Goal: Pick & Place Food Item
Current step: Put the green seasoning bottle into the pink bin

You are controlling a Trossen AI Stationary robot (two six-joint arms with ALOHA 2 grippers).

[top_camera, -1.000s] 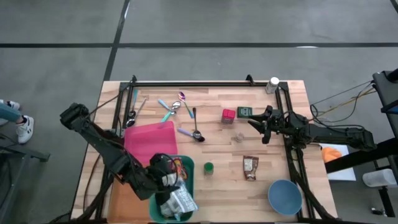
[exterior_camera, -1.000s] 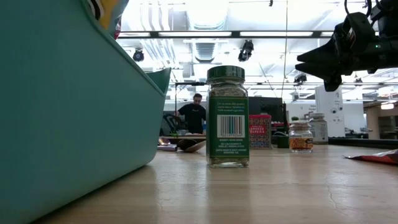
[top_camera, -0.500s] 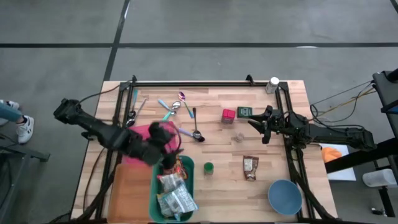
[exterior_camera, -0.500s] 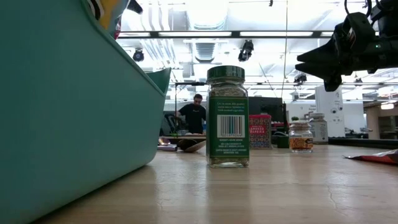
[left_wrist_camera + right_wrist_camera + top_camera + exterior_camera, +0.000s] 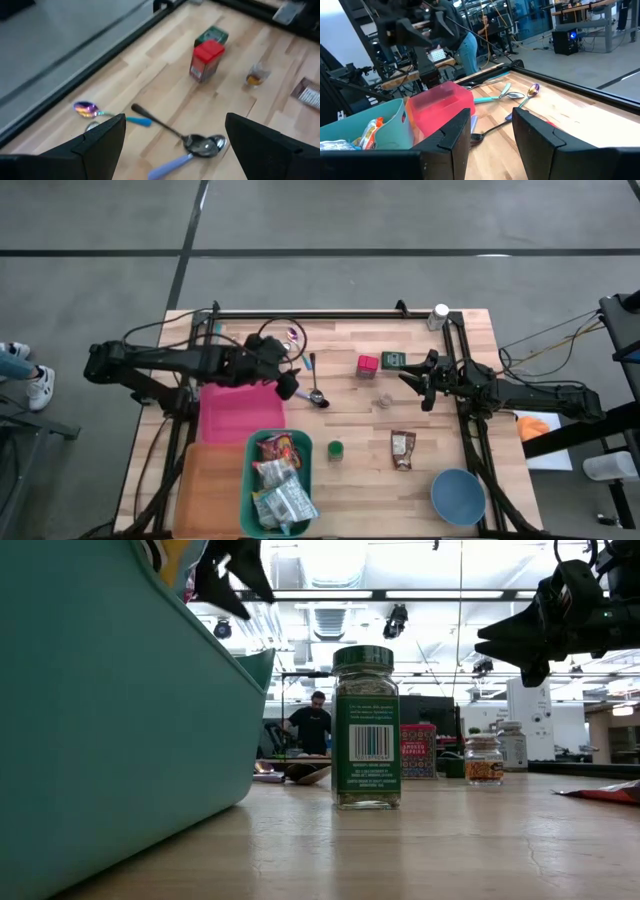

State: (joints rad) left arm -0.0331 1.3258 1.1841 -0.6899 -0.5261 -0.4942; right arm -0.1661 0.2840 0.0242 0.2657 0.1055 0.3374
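Note:
My left gripper (image 5: 287,383) (image 5: 175,120) hangs open and empty above the far right corner of the pink tray (image 5: 238,408), close to the spoons (image 5: 312,388) (image 5: 200,144). A teal bin (image 5: 278,482) holds several food packets. On the bare wood stand a green spice jar (image 5: 335,449) (image 5: 365,730), a red tin (image 5: 368,365) (image 5: 206,60), a green tin (image 5: 393,360) and a small jar (image 5: 384,399). A brown packet (image 5: 402,449) lies flat. My right gripper (image 5: 420,385) (image 5: 491,117) waits open above the table's right side, pointing level.
An orange tray (image 5: 205,490) lies near the front left, and a blue bowl (image 5: 458,495) at the front right. More spoons (image 5: 275,352) lie at the far left. A white bottle (image 5: 440,315) stands at the far right corner. A person stands in the room behind.
My left gripper has swung from over the teal bin toward the table's far edge, across the pink tray to the spoons, turning as it went and rising a little. Its fingers have stayed open. The right arm has kept still.

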